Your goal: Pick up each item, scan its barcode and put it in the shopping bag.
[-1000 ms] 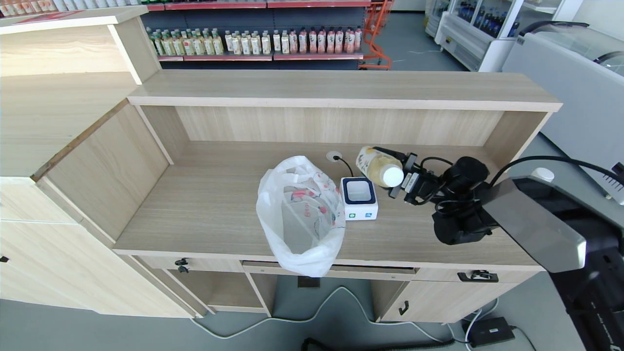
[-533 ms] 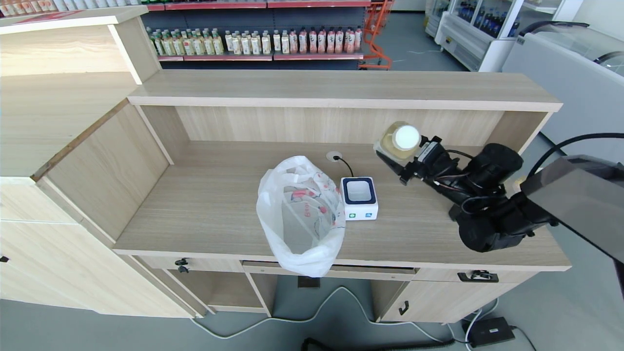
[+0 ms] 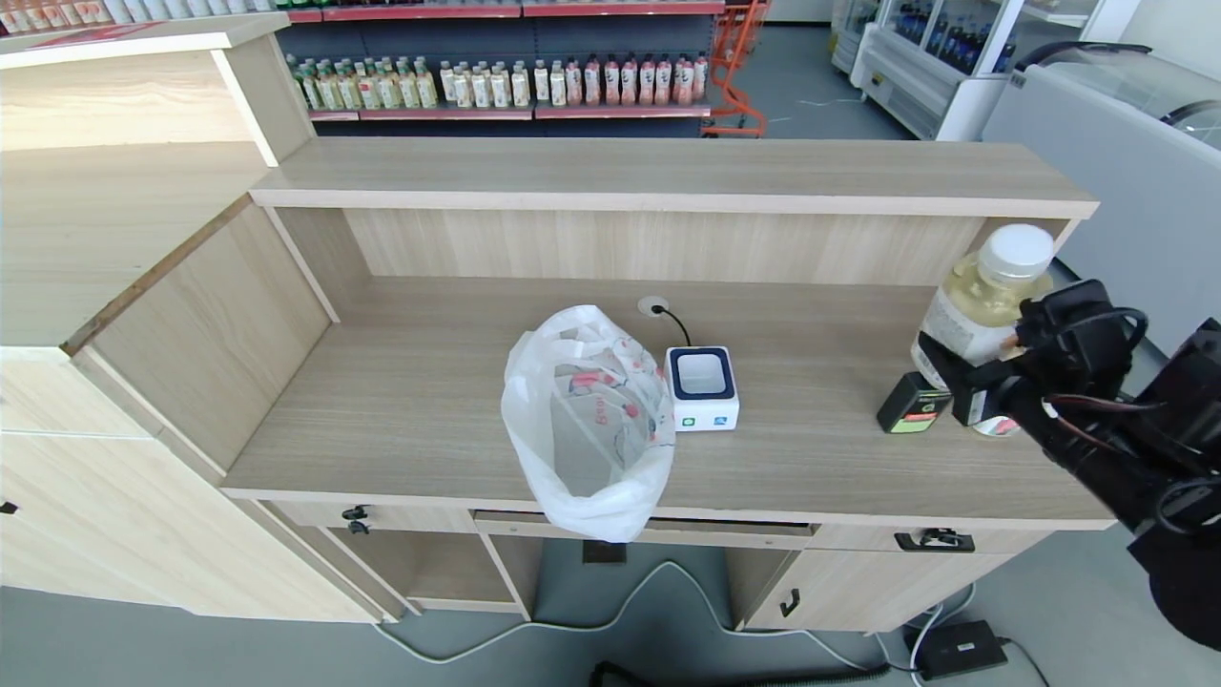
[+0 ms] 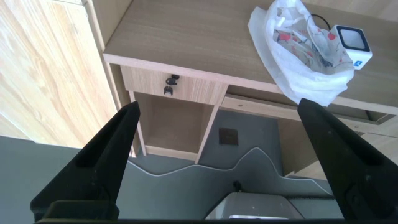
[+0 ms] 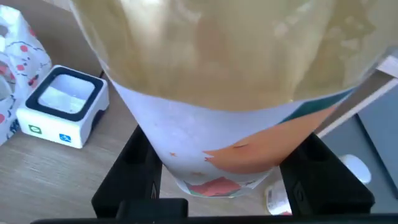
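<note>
The right tool (image 3: 959, 382), clamped round the bottle (image 3: 983, 296), has swung it from above the scanner (image 3: 704, 386) to the right end of the table (image 3: 429, 401), upright; probably scanned, yet now well apart from the bag (image 3: 587, 420).

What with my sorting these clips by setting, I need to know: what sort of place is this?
Most likely a small shop's checkout: a wooden counter with a barcode scanner and a shopping bag on it, and shelves of bottled drinks behind.
</note>
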### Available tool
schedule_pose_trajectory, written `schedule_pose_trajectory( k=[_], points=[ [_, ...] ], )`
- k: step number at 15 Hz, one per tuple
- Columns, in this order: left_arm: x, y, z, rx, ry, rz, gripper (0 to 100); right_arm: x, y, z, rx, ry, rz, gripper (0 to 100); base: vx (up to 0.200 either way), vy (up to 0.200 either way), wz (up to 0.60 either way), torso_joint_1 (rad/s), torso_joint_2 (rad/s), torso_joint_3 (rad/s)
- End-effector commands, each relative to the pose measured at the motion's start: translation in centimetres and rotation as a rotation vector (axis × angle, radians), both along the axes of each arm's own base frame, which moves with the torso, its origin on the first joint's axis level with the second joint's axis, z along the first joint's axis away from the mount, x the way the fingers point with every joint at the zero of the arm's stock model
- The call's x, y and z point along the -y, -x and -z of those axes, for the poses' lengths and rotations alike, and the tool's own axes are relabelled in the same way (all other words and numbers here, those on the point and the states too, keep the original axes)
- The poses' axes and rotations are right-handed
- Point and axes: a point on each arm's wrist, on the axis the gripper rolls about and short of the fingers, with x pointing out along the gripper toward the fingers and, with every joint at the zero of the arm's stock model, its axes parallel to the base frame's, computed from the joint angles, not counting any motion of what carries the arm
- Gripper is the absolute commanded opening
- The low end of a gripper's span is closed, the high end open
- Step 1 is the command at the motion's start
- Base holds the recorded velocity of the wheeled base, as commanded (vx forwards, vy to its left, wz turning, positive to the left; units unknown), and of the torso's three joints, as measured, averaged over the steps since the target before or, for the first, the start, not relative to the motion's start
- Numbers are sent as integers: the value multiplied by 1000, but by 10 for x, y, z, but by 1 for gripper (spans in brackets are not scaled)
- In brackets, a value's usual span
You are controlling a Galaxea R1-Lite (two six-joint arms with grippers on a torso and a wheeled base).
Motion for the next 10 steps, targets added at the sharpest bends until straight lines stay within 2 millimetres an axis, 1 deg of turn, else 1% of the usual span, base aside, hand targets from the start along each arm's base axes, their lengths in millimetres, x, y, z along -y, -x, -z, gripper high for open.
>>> schedule_pose_trajectory(
  k=[1,3,5,7,9,10],
  points=[
    [0,0,0,0,0,0,100,36,32,-19,2,-17,163,0,0,0,0,0,0,0],
    [0,0,0,0,0,0,100,50,43,-24,-31,-19,292,0,0,0,0,0,0,0],
    [0,0,0,0,0,0,100,51,50,-31,-6,-6,366,0,0,0,0,0,0,0],
    [0,0,0,0,0,0,100,51,56,-37,22,9,384,0,0,0,0,0,0,0],
    [0,0,0,0,0,0,100,51,58,-38,26,26,388,0,0,0,0,0,0,0],
    [0,0,0,0,0,-2,100,48,60,-40,39,30,364,0,0,0,600,7,-2,2]
  ],
)
